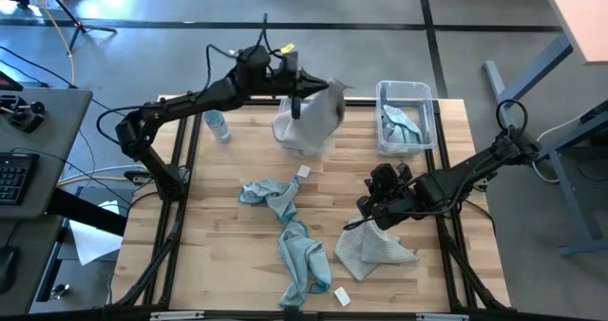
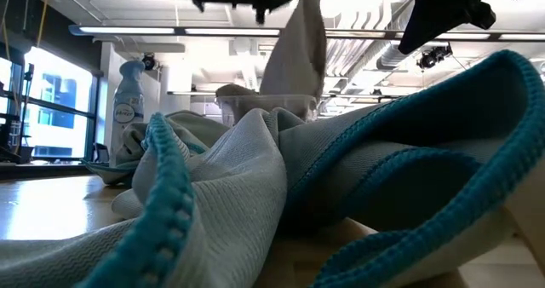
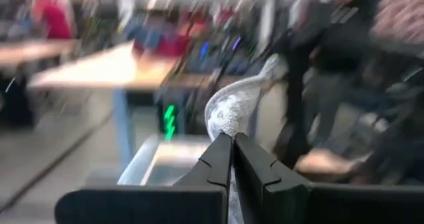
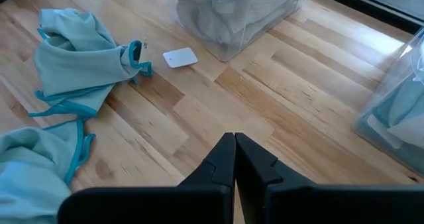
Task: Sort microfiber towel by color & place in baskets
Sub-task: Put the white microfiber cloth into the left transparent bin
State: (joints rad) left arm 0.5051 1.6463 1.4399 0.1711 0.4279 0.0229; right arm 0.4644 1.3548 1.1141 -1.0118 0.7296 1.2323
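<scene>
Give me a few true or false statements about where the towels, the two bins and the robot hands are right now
1. The left hand holds a pale grey towel above the bin of grey towels. True.
2. The right hand is gripping a blue-teal towel. False: it is shut on nothing, over the wood near a grey towel lying on the table.
3. The bin at the table's far right holds blue-teal cloth. True.
4. No blue-teal towels remain on the table. False: a blue-teal towel lies mid-table and another nearer the front edge.
5. A spray bottle stands inside a bin. False: the spray bottle stands on the table, beside the grey bin.
</scene>
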